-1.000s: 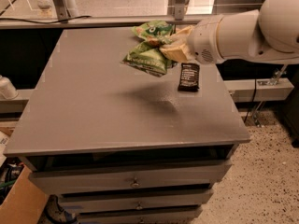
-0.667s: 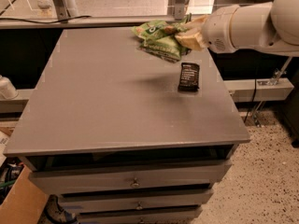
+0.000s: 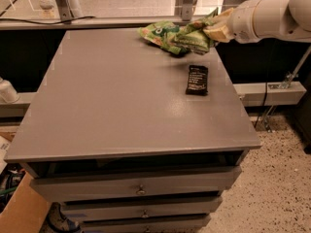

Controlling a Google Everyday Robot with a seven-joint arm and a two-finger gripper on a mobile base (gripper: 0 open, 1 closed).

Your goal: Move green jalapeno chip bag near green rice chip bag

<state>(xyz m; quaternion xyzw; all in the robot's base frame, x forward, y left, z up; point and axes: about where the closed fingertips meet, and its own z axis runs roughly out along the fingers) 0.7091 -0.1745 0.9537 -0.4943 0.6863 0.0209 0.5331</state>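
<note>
Grey and matte, the table [image 3: 121, 110] is filling most of the view, with drawers [image 3: 141, 189] showing under its front edge and a speckled floor [image 3: 279, 178] lying off to the right. A white arm [image 3: 267, 16] is reaching in from the upper right, and its tan end effector [image 3: 217, 30] is hanging over the table's far right corner.

The end effector is clenching the green jalapeno chip bag [image 3: 193, 40] by that bag's right end. From there the bag is spreading away toward the left of the view, slightly lower than the end effector, and crumpled. One corner of it is sticking up just beside the end effector's top. Whether the bag's underside is touching the table cannot be told.

Beyond the jalapeno bag, on the side farther from the end effector, the green rice chip bag [image 3: 156, 33] is lying on the table near the back edge. The two bags are overlapping or touching where they meet.

A dark snack packet [image 3: 197, 79] is lying flat on the table, nearer the camera than the end effector and apart from both bags.
</note>
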